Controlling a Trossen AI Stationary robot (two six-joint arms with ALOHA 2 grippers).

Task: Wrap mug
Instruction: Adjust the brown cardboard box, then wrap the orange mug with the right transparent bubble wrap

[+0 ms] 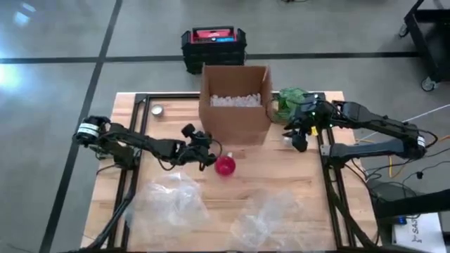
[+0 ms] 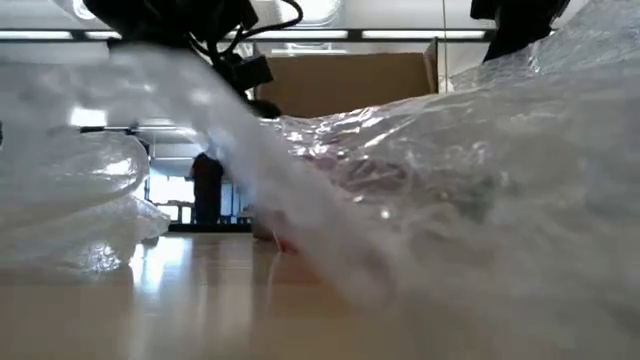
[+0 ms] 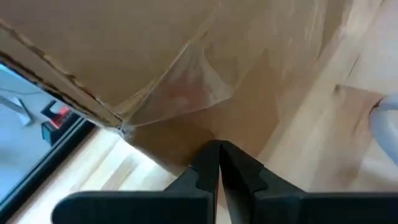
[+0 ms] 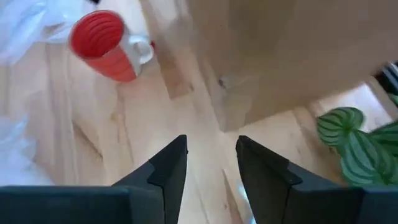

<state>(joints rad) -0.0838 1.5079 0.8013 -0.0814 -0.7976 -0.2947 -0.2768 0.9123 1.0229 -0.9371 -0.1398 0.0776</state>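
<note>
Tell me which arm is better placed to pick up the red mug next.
Probably the left. Its claw sits right beside the red mug, though shut. The right claw is open but farther off, past the cardboard box.

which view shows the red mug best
The right wrist view: the red mug stands upright on the table, ribbed body and white handle plain. The high view shows it small, in front of the cardboard box. In the low view, bubble wrap hides it. The left wrist view misses it.
</note>
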